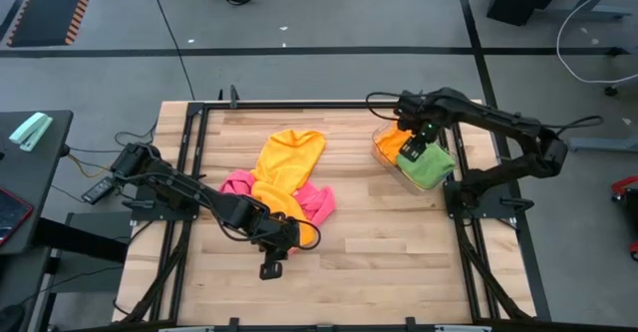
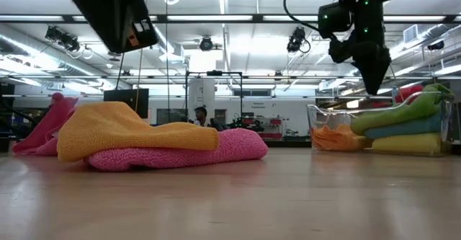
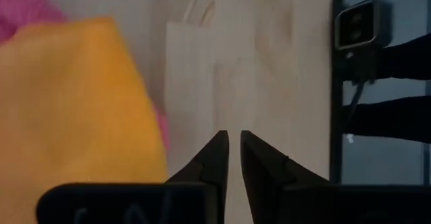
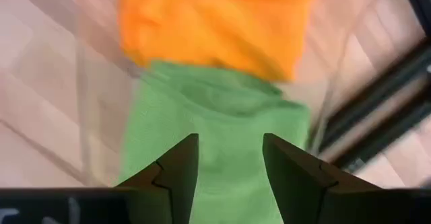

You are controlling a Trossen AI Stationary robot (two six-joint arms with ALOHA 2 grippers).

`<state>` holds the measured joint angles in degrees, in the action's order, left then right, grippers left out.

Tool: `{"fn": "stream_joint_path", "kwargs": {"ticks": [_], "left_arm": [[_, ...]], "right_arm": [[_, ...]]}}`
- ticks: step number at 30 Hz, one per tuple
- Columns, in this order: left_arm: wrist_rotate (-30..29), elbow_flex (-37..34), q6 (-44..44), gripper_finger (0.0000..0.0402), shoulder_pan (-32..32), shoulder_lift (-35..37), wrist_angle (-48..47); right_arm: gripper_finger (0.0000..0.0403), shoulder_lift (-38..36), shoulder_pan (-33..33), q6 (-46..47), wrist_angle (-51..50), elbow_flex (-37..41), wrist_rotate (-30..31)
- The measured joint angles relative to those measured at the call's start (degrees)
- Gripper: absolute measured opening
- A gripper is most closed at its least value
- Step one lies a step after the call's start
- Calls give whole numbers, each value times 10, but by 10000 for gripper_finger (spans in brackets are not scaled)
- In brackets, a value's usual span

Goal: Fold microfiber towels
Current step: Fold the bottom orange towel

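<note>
Over the clear plastic tray (image 1: pixel 384 161), right gripper (image 4: pixel 229 160) hangs wide above the folded green microfiber towel (image 4: pixel 215 136). Left gripper (image 3: pixel 232 150), narrow, empty, beside the yellow towel (image 1: pixel 284 163) mid-bench (image 1: pixel 399 242): should pinch one corner only.

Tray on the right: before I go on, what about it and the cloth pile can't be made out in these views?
- Clear tray: high view, the right gripper covers part of the stack; towels below the green towel are hidden.
- Pink towel: mostly under the yellow towel; its fold state is unclear.
- Left gripper: in its wrist view the jaws look nearly closed and empty.
</note>
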<state>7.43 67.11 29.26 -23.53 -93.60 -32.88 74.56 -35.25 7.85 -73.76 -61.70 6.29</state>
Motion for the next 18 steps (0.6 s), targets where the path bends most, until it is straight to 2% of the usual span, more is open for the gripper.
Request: {"fn": "stream_joint_path", "kwargs": {"ticks": [6,10,13,18], "left_arm": [[0,-1,-15,54,0,7,-53],[-39,0,-29,78,-2,10,-46],[-88,0,-29,109,-2,1,9],[-136,0,-30,171,-7,-38,103]], "right_arm": [[174,-32,38,41,56,-26,-107],[174,-79,101,100,102,-39,-118],[174,-114,163,168,141,-36,-88],[174,-134,278,258,152,-34,5]]}}
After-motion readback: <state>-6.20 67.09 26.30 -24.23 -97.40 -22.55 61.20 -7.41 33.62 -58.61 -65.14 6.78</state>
